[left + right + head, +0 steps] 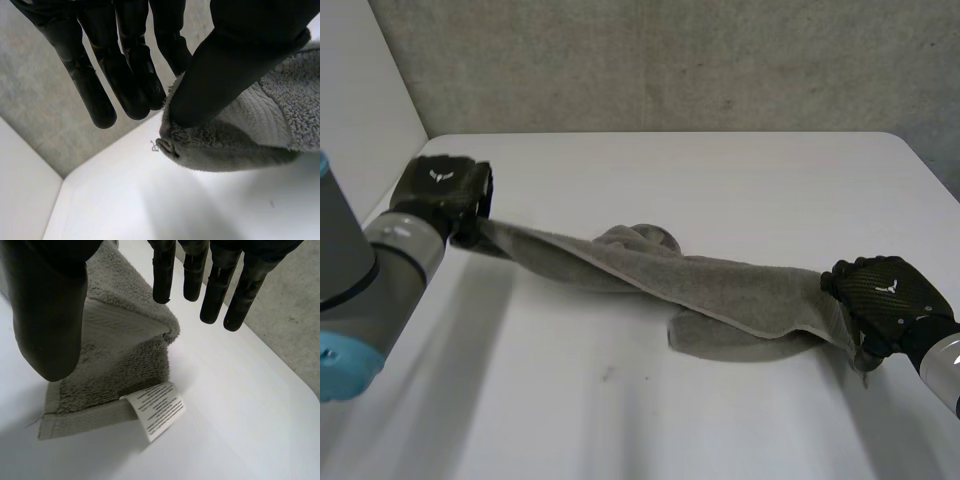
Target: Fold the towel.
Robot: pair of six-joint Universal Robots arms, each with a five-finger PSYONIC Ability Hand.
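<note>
We see a grey towel (720,290) stretched across a white table (740,175), from the upper left of the head view to the lower right. It is twisted at the middle of the frame, where it sags and bunches on the tabletop. A grey wall (670,60) runs along the top.

At the upper left, the left hand (445,190) holds one end of the towel. At the lower right, the right hand (882,292) is open around the other end. The back of each hand carries a small white winged emblem (441,175) with no lettering.

The wrist views add what the head view hides. Along the left palm, the thumb presses a towel corner against the nearly straight fingers, pinching it. A loose thread (154,145) curls from the corner just past the thumb tip, above the table.

Along the right palm, the towel passes between thumb and straight fingers, not gripped there, and its corner droops to the table beyond the thumb tip. A white care label (156,410) sticks out from the hem of that corner. It has several lines of dark print, too small for us to read.
</note>
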